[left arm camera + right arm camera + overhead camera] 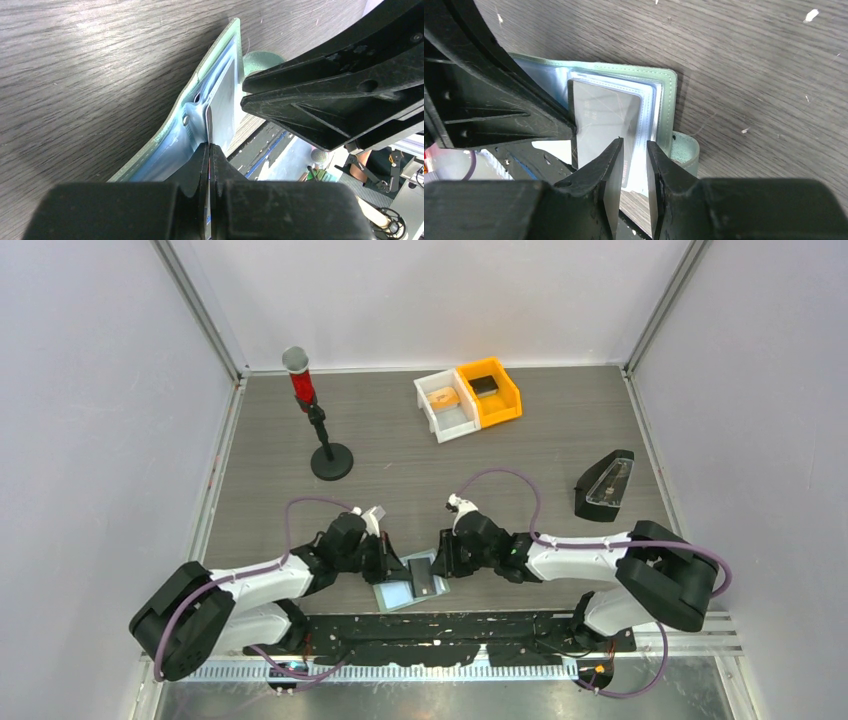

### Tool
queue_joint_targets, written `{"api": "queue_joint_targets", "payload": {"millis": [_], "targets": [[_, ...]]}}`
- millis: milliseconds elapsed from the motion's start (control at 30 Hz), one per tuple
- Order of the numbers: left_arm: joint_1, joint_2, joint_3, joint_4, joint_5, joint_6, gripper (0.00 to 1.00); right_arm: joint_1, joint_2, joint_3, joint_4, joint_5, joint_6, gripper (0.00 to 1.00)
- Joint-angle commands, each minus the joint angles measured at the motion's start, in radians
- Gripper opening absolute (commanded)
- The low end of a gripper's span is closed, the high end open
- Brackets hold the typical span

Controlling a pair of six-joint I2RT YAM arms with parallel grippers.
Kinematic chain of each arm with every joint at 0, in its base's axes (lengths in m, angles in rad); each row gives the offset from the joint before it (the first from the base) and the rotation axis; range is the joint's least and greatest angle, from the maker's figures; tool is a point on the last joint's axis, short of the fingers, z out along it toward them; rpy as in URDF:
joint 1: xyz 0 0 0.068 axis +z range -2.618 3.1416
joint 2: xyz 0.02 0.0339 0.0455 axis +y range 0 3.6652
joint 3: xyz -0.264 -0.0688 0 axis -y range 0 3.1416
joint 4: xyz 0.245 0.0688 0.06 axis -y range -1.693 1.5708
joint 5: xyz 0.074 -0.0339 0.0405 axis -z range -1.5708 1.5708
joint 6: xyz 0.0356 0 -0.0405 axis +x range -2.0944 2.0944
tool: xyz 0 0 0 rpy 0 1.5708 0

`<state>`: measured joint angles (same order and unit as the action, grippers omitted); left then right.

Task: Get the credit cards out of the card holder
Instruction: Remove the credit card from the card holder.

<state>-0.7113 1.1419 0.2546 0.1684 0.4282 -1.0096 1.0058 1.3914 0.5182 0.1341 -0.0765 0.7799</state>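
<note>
Two arms (270, 580), two bins (445, 405), one card holder (395, 592), one stand (320, 430).

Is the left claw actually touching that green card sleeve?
Touching. The left wrist view shows the left gripper shut on the dark edge of the card in the card holder, with no gap between them.

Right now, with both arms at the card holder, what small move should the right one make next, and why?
Probably close the right fingers on the edge of the card holder that shows between them. They stand slightly apart around it, while the left gripper is shut on the card's edge, so the right one should pin the holder for a pull.
</note>
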Motion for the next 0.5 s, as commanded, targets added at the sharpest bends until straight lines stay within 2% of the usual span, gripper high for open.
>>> {"api": "queue_joint_targets", "payload": {"millis": [0,467], "targets": [[-0.002,0.019,0.023,0.052,0.026,0.022,0.0,-0.001,0.037,0.047,0.008,-0.014,-0.015,0.31],[-0.002,0.068,0.009,0.088,0.044,0.013,0.0,-0.024,0.124,0.041,-0.051,0.043,-0.022,0.28]]}}
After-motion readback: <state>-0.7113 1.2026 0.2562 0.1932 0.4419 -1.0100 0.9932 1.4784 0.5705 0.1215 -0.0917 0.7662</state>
